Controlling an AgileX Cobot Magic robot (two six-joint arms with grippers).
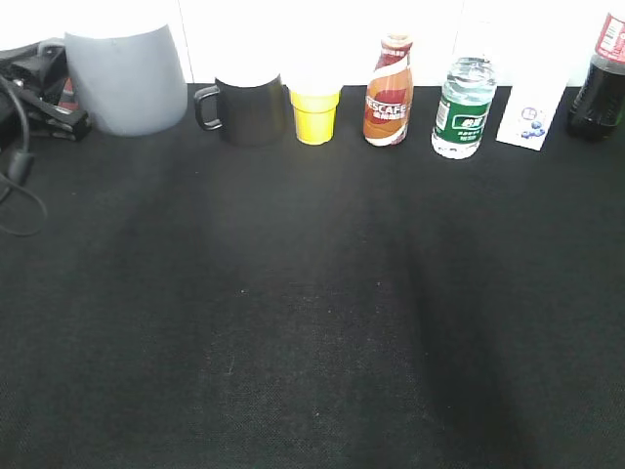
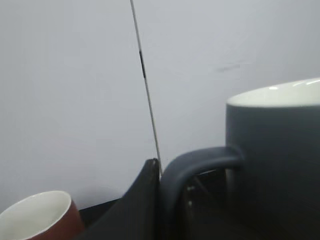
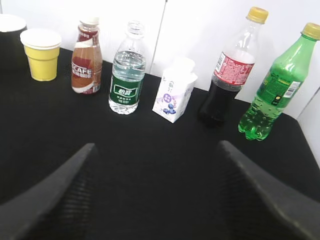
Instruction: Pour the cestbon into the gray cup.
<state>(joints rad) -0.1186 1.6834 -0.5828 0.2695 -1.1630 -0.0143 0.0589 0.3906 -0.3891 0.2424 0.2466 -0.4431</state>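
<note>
The cestbon stands upright at the back of the black table, against the white wall, and I'll place everything else from it. Just to its left is the brown Nescafe bottle, then a yellow cup, then a black mug. Far to its left, held up off the table by the left gripper, is the gray cup, well apart from the bottle. Just to its right leans a small white carton, and beyond that a dark cola bottle.

From the right wrist, the cestbon sits uncapped ahead of the right gripper, whose jaws are spread wide with only tablecloth between them; a green bottle stands farthest right.

The left wrist looks close at the gray cup, its handle touching one dark finger; those jaws are closed on the handle. A reddish-brown mug sits beside it
</note>
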